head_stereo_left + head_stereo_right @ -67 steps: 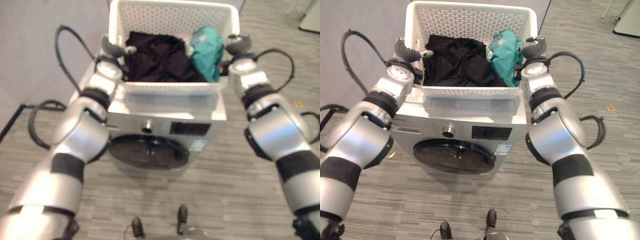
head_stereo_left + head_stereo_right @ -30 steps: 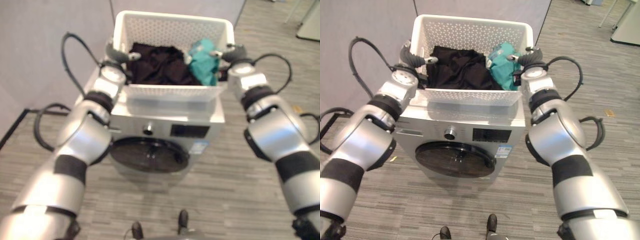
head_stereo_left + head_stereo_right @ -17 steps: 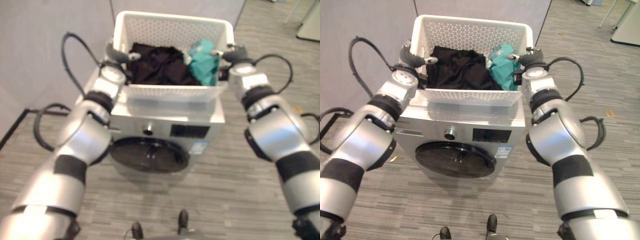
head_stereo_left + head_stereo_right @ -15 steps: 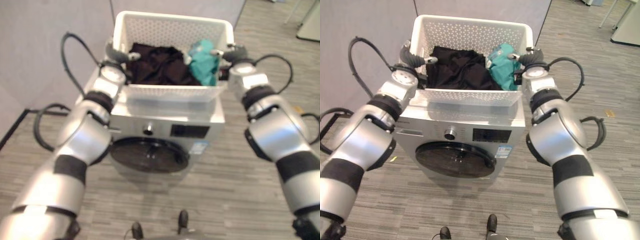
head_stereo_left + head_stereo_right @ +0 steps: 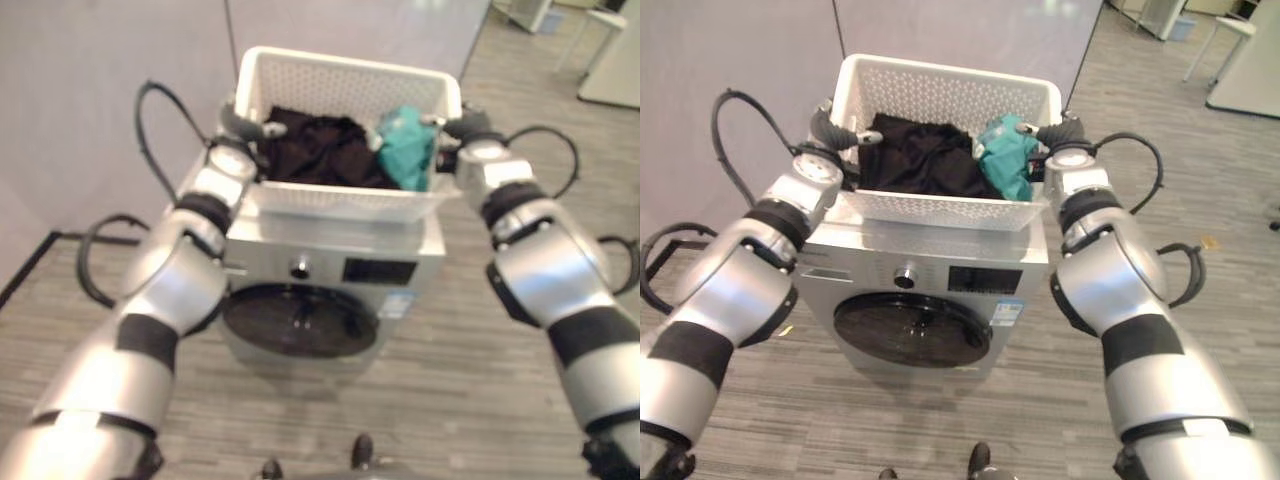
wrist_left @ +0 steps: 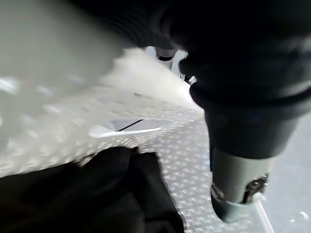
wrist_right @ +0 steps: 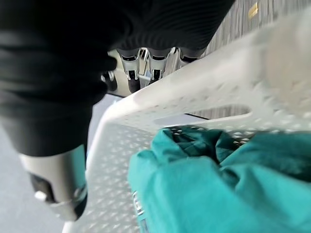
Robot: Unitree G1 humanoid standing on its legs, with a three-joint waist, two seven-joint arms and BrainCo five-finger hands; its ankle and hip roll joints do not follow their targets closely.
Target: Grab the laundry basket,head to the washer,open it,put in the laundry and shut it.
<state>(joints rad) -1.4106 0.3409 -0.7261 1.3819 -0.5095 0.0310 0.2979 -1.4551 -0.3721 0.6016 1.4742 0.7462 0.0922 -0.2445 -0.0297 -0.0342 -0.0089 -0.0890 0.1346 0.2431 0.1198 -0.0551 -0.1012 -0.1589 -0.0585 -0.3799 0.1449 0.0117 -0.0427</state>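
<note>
A grey plank floor and pale partition walls surround a silver front-loading washer, its round door closed. The white perforated laundry basket, holding black clothes and a teal garment, sits over the washer's top. The left hand and right hand are each open around a side rim, thumbs inside. The carry is still under way; once it is done, one hand can reach down for the door.

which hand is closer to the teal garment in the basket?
Right. The right hand is open around the laundry basket rim beside the teal garment; the left hand is open around the opposite rim, by the black clothes.
</note>
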